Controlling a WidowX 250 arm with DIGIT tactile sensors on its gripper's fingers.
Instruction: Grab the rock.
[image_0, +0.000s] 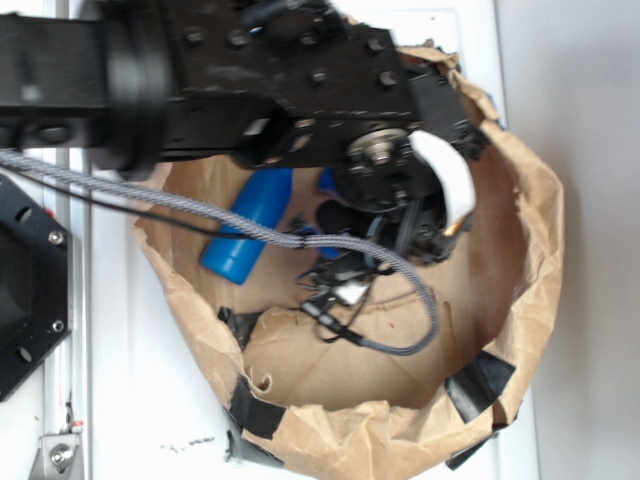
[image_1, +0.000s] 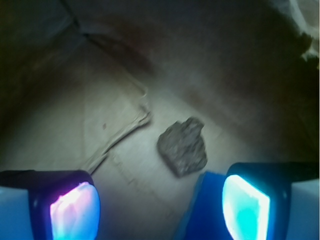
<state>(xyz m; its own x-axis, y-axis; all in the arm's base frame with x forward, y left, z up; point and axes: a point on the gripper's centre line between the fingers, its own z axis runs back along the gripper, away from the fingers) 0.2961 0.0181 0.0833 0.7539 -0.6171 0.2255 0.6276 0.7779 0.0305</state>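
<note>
In the wrist view, the gripper (image_1: 160, 205) was closest, its two glowing fingers (image_1: 75, 212) spread wide apart and holding nothing. A blue thing (image_1: 205, 210) sat right beside the finger on the right of the picture. A little farther on, the rock (image_1: 183, 146) lay on the brown paper floor, out past the two fingers and touching neither. From outside, the black arm (image_0: 250, 80) reached down into a paper bag (image_0: 530, 300), next to a blue bottle (image_0: 248, 225).
</note>
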